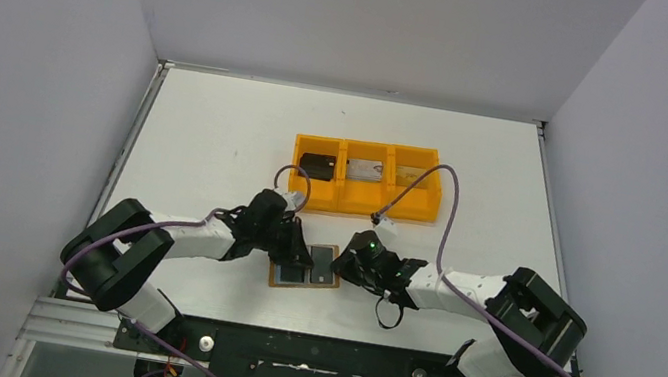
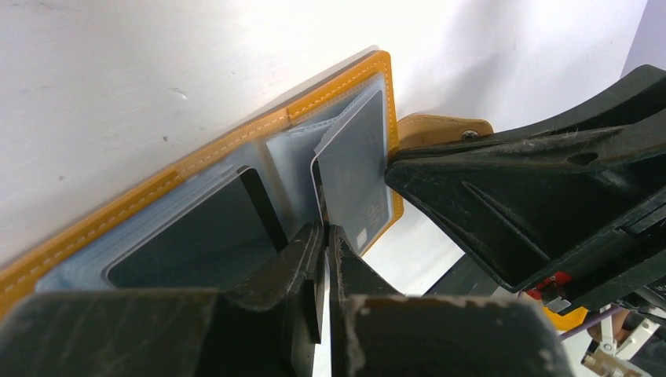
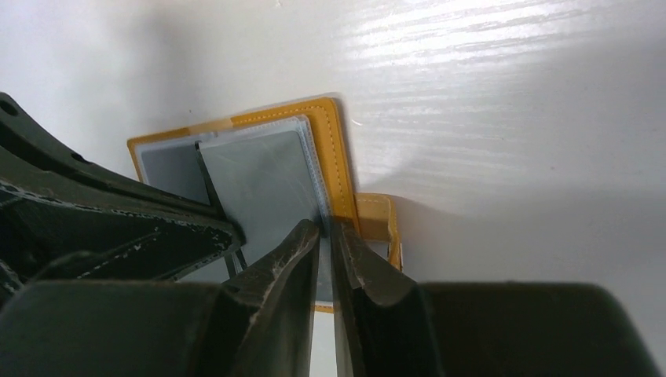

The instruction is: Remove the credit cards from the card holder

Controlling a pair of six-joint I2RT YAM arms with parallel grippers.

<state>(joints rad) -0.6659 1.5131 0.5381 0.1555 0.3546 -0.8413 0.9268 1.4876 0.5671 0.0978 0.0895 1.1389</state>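
We are working over the wallet, lying open on the table at lower centre of the overhead view, just below the orange tray. Our left gripper, reaching in low from the left, is pinching the edge of a grey card, presumably to draw it from its sleeve. Our right gripper, stretching in from the right, is at the wallet's outer edge, jaws nearly together, likely to steady it. A dark card is sitting pocketed in the other half.
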